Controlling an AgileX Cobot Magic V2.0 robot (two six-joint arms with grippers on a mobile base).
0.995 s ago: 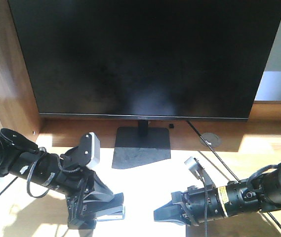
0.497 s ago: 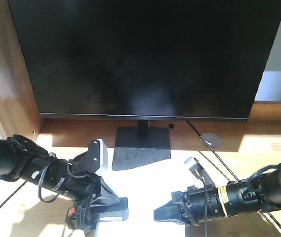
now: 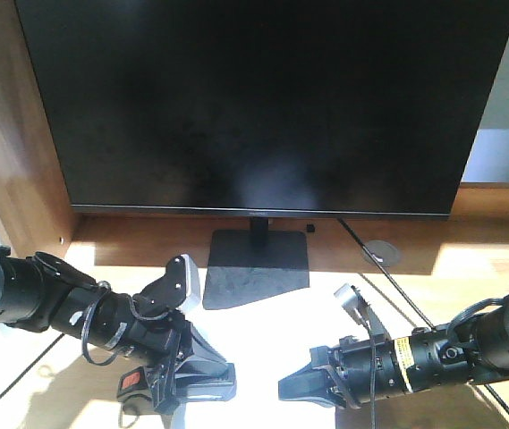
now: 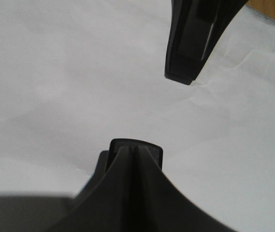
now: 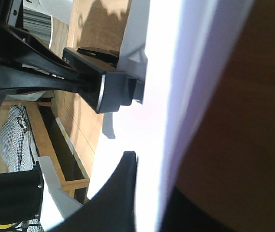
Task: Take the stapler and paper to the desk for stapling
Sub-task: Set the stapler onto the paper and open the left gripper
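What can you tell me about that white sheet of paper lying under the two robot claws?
The paper is a large plain white sheet lying flat on the wooden desk, in front of the monitor stand. It looks thin and lightly creased, with faint wrinkles near one finger. Bright sunlight washes it out in the front view. The left gripper hangs closed over it; whether its fingertips touch the sheet is unclear.
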